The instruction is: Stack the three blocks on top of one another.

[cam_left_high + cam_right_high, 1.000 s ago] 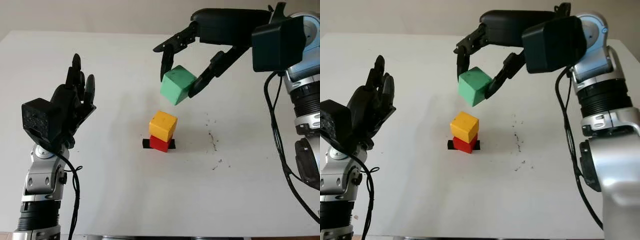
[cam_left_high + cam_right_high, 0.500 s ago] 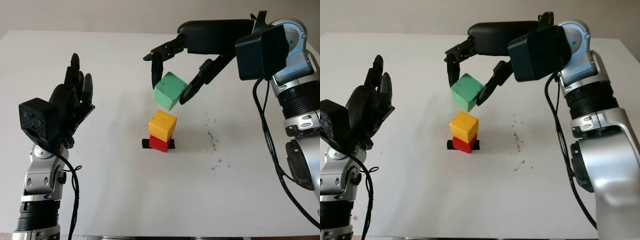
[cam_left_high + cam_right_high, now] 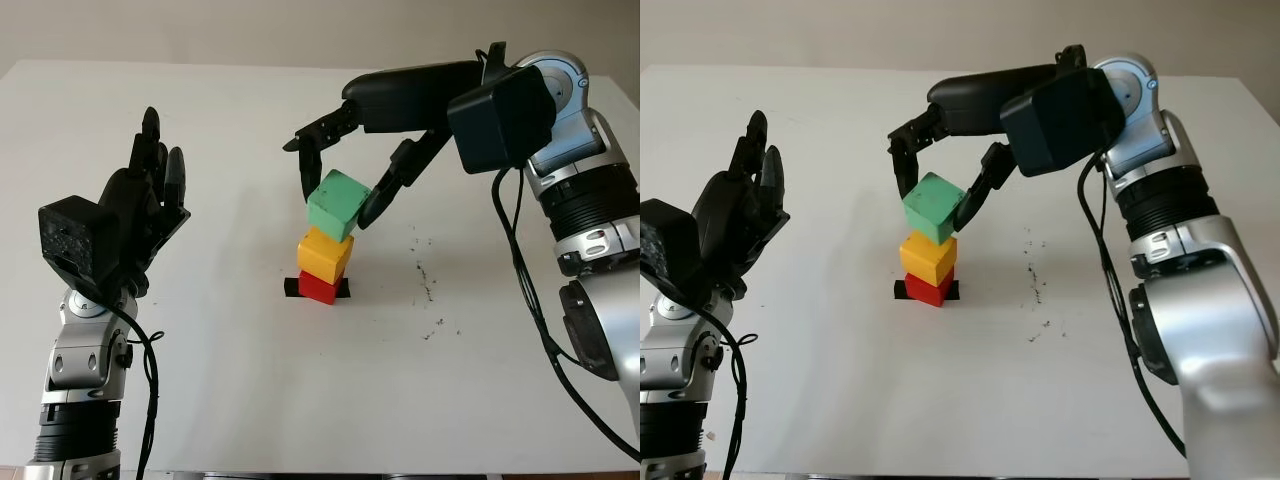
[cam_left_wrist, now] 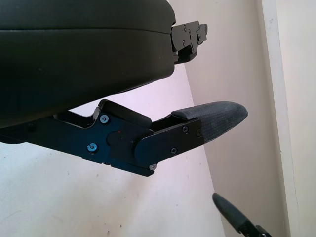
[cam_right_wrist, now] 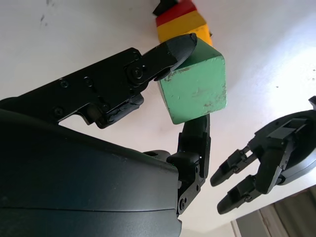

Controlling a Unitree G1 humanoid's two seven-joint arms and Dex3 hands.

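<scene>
Right eye view showed my right hand had lowered the pinched green block onto the yellow block; release remained. My left hand hung open.

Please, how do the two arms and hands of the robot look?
Both hands, the left hand and the right hand, are black with jointed fingers. Each carries a black boxy wrist camera. The forearms are silver with black ribbed rings, and thin black cables hang along them.
</scene>
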